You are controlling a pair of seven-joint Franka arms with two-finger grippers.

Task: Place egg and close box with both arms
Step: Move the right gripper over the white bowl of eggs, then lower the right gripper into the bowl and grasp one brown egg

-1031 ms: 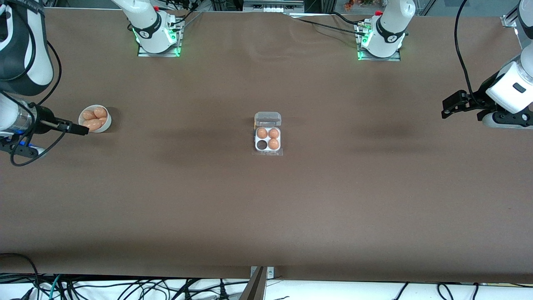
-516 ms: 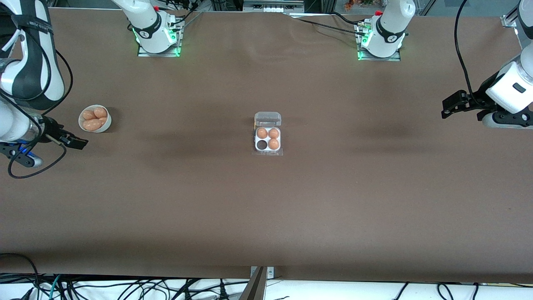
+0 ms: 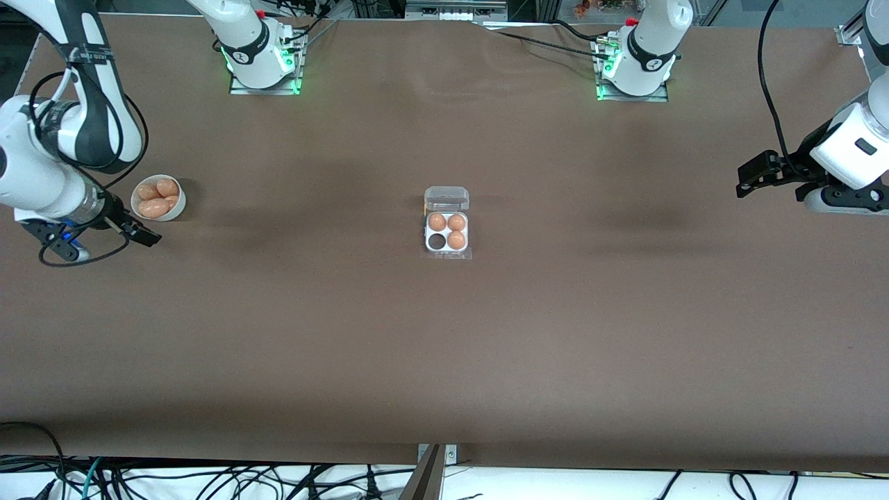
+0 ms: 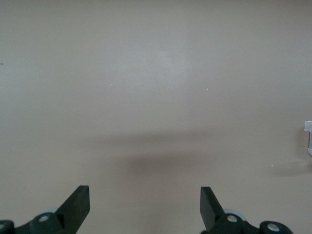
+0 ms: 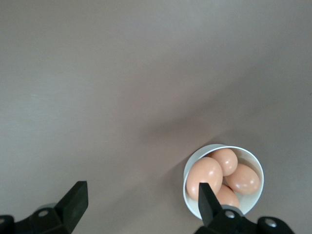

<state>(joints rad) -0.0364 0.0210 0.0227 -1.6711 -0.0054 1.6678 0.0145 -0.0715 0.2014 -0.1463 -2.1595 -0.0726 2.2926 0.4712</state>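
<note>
Brown desk (image 3: 555, 333): box (image 3: 446, 232) at centre, lid open, one cell vacant. Right gripper (image 3: 142, 235) open, empty, beside bowl (image 3: 159, 198) of eggs; centre over top egg (image 5: 205, 176), descend, close gently. Left gripper (image 3: 749, 179) open, empty, waiting.

table (image 3: 444, 361): brown | on it: box (image 3: 446, 232) mid-table; bowl (image 3: 175, 206) toward right arm's end

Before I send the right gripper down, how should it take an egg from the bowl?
From above, on the top egg. It lies on its side, highest in the bowl, so pinch across its narrow middle. The open right gripper is beside the bowl.
</note>
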